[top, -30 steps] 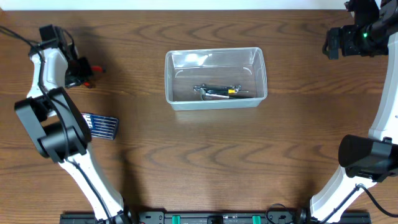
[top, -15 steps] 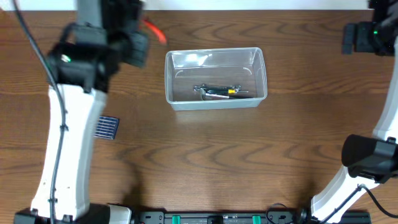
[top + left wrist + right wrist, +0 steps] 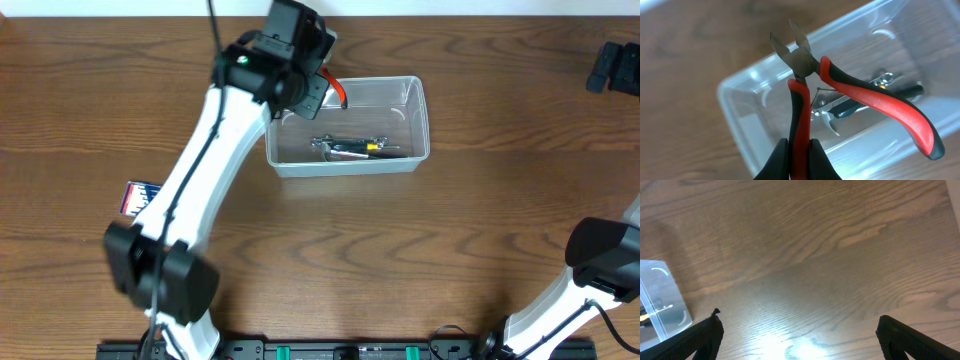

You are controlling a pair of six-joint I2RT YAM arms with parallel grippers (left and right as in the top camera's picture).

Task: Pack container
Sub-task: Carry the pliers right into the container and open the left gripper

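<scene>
Partly packed: the container at 12 o'clock on the worktop holds some tools; the left end effector, clamped on red cutters, hangs over its 10 o'clock corner; a bit case waits outside at 8 o'clock; the right end effector is apart.

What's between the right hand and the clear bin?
Nothing: only bare wooden table separates the right hand from the container, as the right wrist view shows.

left gripper jaws: clamped on one red handle | diagonal cutters: handles spread, held before clear container | inside: metal tools | tabletop: wood
</scene>
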